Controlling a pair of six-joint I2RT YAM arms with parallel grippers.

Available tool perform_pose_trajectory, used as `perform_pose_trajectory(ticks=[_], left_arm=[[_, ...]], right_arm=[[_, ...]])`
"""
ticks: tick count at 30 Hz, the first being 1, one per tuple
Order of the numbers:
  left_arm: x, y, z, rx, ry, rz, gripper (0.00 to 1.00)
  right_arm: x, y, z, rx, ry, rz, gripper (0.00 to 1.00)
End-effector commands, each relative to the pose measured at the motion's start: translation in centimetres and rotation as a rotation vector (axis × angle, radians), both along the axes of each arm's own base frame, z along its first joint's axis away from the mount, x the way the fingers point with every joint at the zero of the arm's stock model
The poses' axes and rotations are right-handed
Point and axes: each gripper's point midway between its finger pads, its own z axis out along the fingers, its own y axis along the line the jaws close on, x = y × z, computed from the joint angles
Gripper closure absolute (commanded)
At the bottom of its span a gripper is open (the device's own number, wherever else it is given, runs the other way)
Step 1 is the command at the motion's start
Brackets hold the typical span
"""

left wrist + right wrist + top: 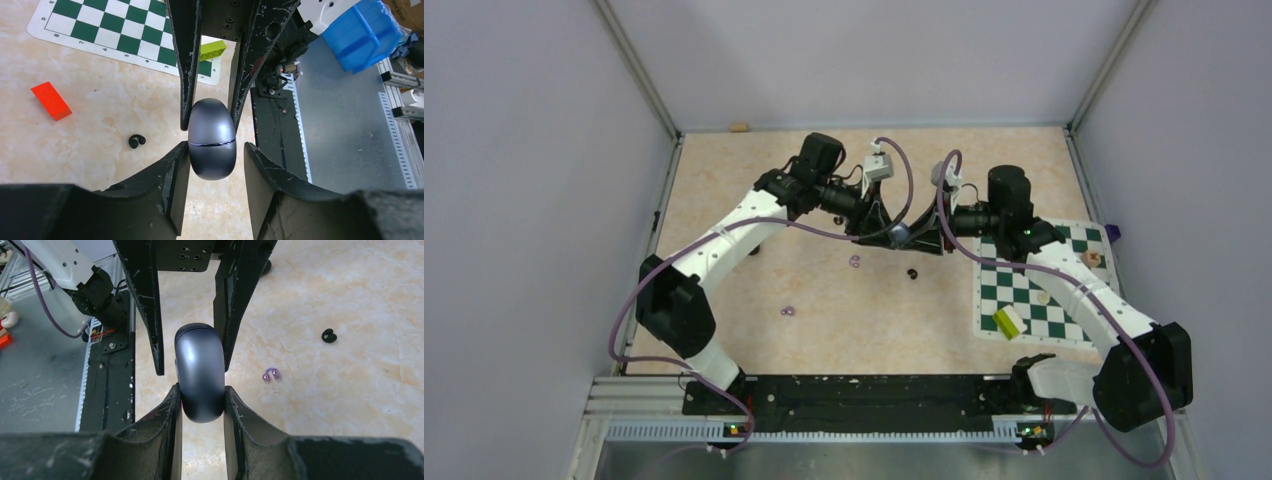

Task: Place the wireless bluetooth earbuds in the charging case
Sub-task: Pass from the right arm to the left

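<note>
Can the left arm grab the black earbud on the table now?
Probably not yet: the left gripper straddles the charging case that the right gripper clamps. The black earbud lies uncovered nearby, though.

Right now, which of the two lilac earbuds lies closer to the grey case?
The lilac earbud beside the black earbud, near the case; the other lilac earbud lies alone, farther left.

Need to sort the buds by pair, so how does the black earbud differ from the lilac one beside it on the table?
Colour: the black earbud is dark and matt, the lilac earbud pale purple and glossy. Shape: the black earbud shows as a chunky curled C, the lilac earbud as a thin arc joining two small beads. Both are tiny and lie loose on the table, outside the shut charging case.
</note>
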Motion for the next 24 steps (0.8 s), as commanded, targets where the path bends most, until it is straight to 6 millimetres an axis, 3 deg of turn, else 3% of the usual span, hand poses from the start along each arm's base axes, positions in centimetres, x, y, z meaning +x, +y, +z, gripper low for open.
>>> perform_pose_trajectory(ticks=[1, 9, 16, 18, 21, 24], left_arm=[[0.5, -0.8, 1.4, -0.034, -0.047, -0.008, 0.52], [0.6, -1.0, 1.3, -0.027, -0.055, -0.005, 0.63], [0.5, -1.0, 1.3, -0.029, -0.052, -0.010, 0.96], [0.4, -1.0, 1.4, -0.031, -0.054, -0.015, 1.00], [0.0, -0.8, 1.3, -0.030, -0.068, -0.035, 1.00], [-0.5, -0.3, 1.2, -0.025, -0.099, -0.058, 1.00]], right_arm=[[0.2, 0.6, 1.6, 0.024, -0.054, 0.020, 0.91], [0.2, 0.6, 1.6, 0.023, -0.056, 0.020, 0.91], [0.2, 0.5, 1.5, 0.017, -0.061, 0.018, 0.90], [0.2, 0.5, 1.5, 0.016, -0.066, 0.020, 0.89], [0.2, 0.3, 1.7, 0.010, -0.088, 0.013, 0.79], [0.7, -0.2, 2.1, -0.007, -0.134, -0.015, 0.61]])
